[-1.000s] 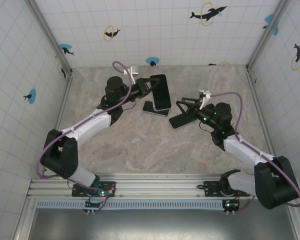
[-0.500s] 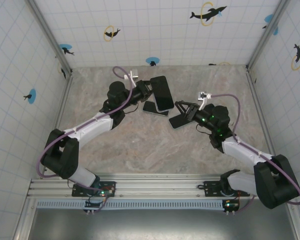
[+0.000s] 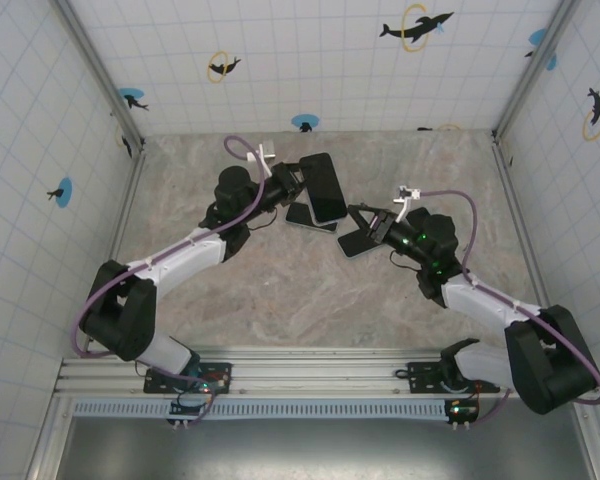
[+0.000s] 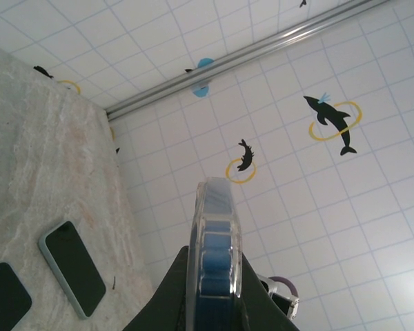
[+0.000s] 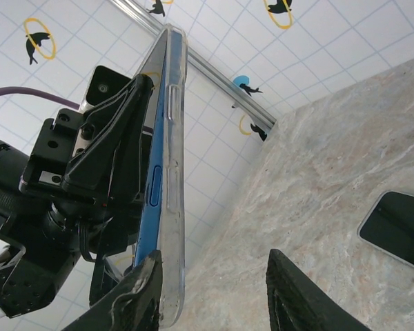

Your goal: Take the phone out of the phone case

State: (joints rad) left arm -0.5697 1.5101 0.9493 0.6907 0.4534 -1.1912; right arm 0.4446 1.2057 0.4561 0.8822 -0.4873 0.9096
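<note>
A blue phone (image 5: 150, 201) sits in a clear phone case (image 5: 174, 138), held up off the table by my left gripper (image 3: 300, 182), which is shut on it. In the left wrist view the cased phone (image 4: 217, 234) stands edge-on between my black fingers (image 4: 167, 296). My right gripper (image 5: 214, 293) is open, and its left finger (image 5: 139, 293) sits right beside the lower end of the case. From above, the right gripper (image 3: 366, 216) is just right of the held phone (image 3: 322, 186).
Two other dark-screened phones lie flat on the marbled table, one (image 3: 308, 217) under the held phone and one (image 3: 358, 242) below the right gripper. Tiled walls with dolphin stickers close in the table on three sides.
My right arm has reached left and closer to the cased phone. The left gripper has turned slightly with the phone still in its grip.
</note>
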